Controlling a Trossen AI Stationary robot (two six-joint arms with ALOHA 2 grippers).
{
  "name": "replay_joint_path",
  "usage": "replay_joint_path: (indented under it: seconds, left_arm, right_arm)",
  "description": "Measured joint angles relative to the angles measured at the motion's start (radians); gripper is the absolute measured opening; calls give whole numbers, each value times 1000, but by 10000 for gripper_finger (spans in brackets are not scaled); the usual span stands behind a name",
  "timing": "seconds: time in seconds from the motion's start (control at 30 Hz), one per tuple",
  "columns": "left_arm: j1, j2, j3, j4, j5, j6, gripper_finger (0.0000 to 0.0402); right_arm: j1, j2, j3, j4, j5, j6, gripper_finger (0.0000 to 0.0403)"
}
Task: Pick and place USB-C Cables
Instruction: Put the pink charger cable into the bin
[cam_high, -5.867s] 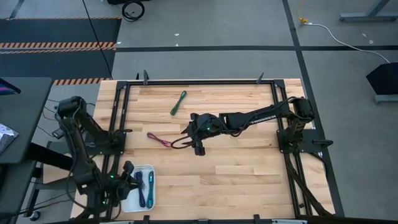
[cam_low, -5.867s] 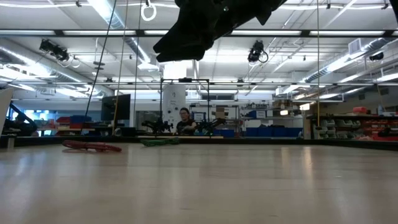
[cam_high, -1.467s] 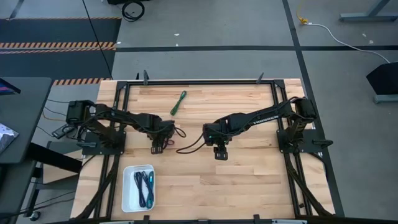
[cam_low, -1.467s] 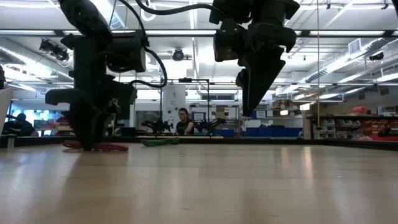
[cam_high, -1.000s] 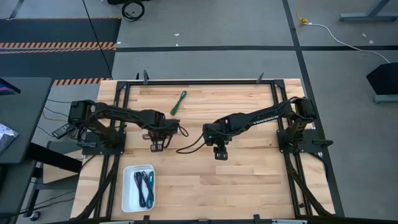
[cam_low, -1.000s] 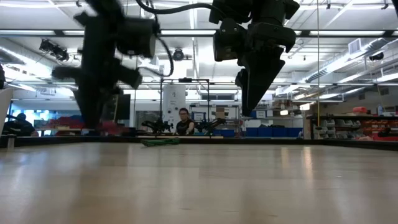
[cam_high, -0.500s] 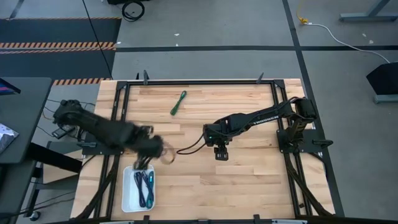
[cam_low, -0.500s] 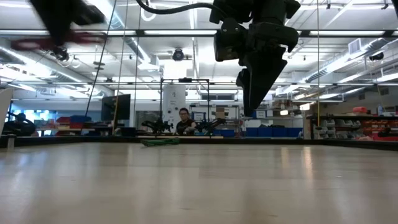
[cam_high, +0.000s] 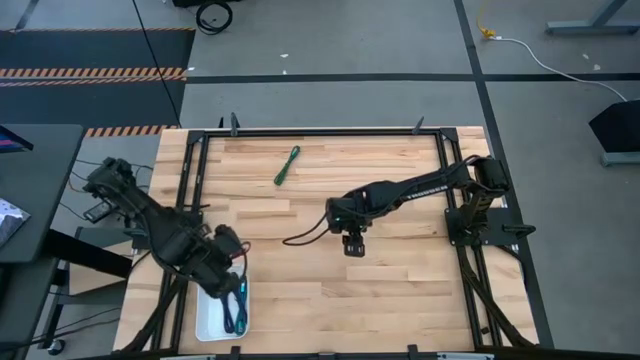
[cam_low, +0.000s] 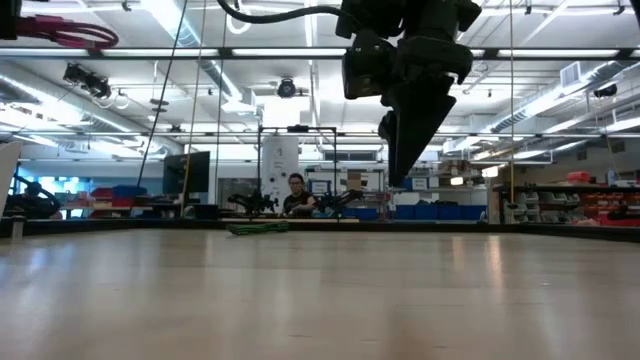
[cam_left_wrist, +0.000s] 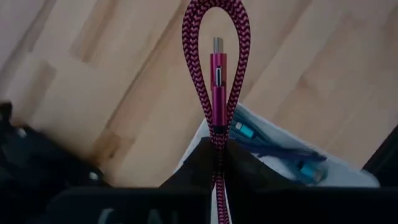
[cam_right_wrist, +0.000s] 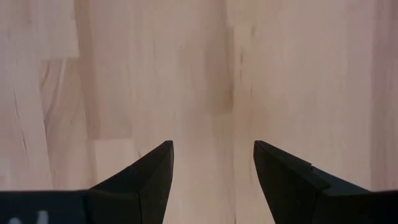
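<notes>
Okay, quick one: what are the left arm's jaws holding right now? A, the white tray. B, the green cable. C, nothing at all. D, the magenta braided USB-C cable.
D. In the left wrist view the left gripper has its jaws shut on the magenta braided USB-C cable, whose loop sticks out above the white tray, while the green cable lies untouched on the table.

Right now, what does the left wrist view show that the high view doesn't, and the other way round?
Only the left wrist view shows the magenta cable as a braided loop with its plug, pinched in the left gripper. Only the high view shows the green cable and the open right gripper hovering mid-table. Both show the white tray holding cables.
</notes>
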Motion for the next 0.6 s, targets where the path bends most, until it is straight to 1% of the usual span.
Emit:
replay_joint_path:
  seconds: [0.17, 0.23, 0.47, 0.6]
  left_arm:
    - [-68, 31, 0, 5, 5, -184, 26]
    - [-89, 47, 0, 5, 3, -235, 26]
    - [-127, 111, 0, 10, 2, -383, 26]
    - [-132, 139, 0, 49, 2, -418, 27]
  right_arm:
    - [-22, 0, 0, 44, 27, 11, 228]
    - [-31, 0, 0, 58, 29, 10, 228]
    - [-61, 0, 0, 116, 28, 5, 228]
    - [-78, 0, 0, 176, 28, -17, 228]
